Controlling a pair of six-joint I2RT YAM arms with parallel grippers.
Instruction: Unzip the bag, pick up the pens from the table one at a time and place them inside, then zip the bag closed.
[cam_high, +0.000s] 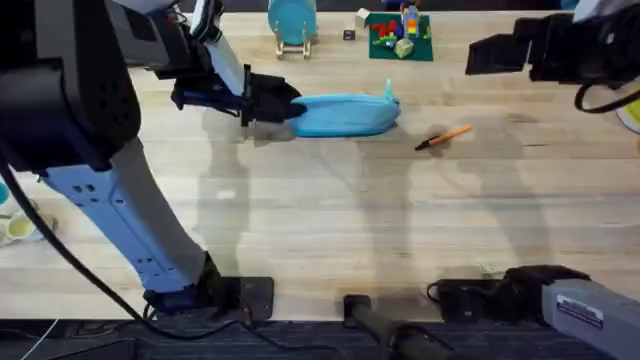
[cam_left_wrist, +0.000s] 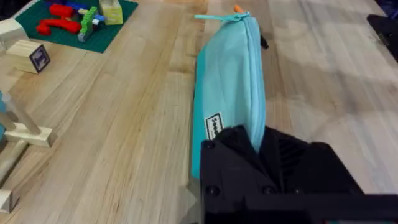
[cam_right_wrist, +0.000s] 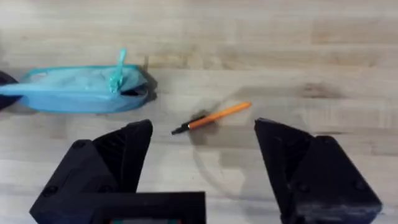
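The light blue bag lies across the back middle of the table, its teal pull tab standing up at the right end. My left gripper is shut on the bag's left end; in the left wrist view the black fingers clamp the near end of the bag. An orange pen with a black tip lies to the right of the bag. My right gripper hangs high and open; in the right wrist view the pen lies on the table below the gap of this gripper, beside the bag.
A round teal disc on a wooden stand, a small block and a green baseplate with coloured bricks line the table's back edge. Bare wood stretches in front of the bag and pen.
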